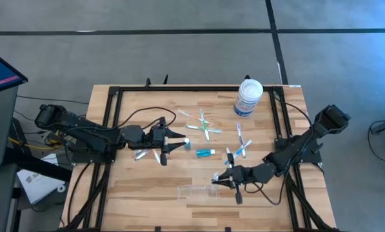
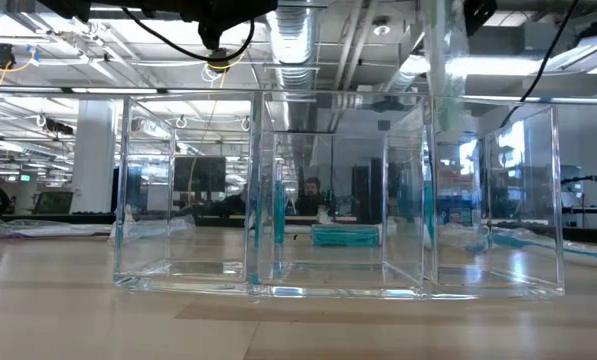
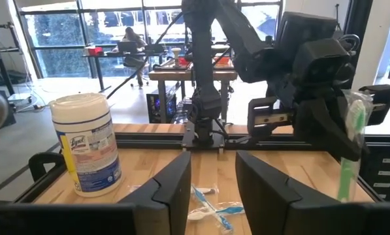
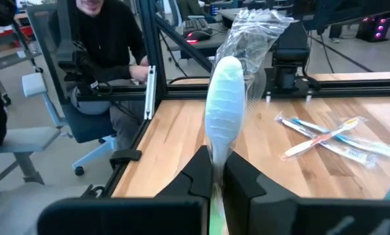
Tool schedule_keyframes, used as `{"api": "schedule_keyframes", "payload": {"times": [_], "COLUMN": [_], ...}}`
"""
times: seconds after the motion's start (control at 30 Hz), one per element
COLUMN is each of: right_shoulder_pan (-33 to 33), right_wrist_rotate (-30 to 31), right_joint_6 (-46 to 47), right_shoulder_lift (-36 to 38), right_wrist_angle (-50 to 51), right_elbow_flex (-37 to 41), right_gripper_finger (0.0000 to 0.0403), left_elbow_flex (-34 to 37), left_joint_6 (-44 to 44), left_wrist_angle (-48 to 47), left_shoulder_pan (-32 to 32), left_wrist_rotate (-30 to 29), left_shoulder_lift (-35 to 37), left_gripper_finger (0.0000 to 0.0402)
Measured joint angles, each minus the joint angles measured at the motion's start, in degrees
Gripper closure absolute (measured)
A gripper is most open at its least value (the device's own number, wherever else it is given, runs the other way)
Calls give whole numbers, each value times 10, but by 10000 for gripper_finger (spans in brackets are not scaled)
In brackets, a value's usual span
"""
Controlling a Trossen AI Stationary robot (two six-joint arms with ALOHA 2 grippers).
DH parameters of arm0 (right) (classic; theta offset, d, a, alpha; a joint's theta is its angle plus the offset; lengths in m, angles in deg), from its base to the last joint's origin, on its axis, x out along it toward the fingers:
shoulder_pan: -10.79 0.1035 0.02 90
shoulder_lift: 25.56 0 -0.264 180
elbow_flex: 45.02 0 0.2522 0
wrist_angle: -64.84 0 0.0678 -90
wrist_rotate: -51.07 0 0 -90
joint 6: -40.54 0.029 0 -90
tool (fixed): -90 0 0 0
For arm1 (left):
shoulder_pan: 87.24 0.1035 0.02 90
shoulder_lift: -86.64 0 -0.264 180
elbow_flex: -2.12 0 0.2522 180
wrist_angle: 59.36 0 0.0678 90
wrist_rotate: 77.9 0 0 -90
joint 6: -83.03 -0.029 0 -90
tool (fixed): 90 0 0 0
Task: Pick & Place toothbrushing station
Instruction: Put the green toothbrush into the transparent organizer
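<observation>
Wooden table (image 1: pixel 147 187), black-framed. Lying on it: clear tray (image 1: pixel 193 191) near the front edge, teal tube (image 1: pixel 205 153) behind the tray, scattered toothbrushes (image 1: pixel 204 124) and white tub (image 1: pixel 249 97) farther back.

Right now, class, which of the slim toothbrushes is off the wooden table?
The green wrapped toothbrush, pinched upright in the right gripper. The other toothbrushes lie flat on the table.

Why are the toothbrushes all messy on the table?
The toothbrushes lie crisscrossed in loose piles on the table, none in the clear tray. The right hand pinches one wrapped toothbrush upright beside that tray.
</observation>
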Motion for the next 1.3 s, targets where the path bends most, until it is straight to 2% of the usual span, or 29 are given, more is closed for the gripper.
{"api": "schedule_keyframes", "payload": {"times": [0.63, 0.93, 1.3], "right_shoulder_pan": [33, 38, 46], "right_wrist_rotate": [45, 54, 57], "right_joint_6": [28, 23, 23], "right_shoulder_lift": [-1, -85, -90], "right_wrist_angle": [19, -60, -73], "right_elbow_flex": [0, 0, -1], "right_gripper_finger": [395, 398, 398], "left_elbow_flex": [0, 0, 0], "left_joint_6": [0, 0, 0], "left_wrist_angle": [0, 0, 0], "left_shoulder_pan": [0, 0, 0], "left_wrist_rotate": [1, 3, 2], "left_shoulder_lift": [0, 0, 0], "left_gripper_finger": [288, 289, 289]}}
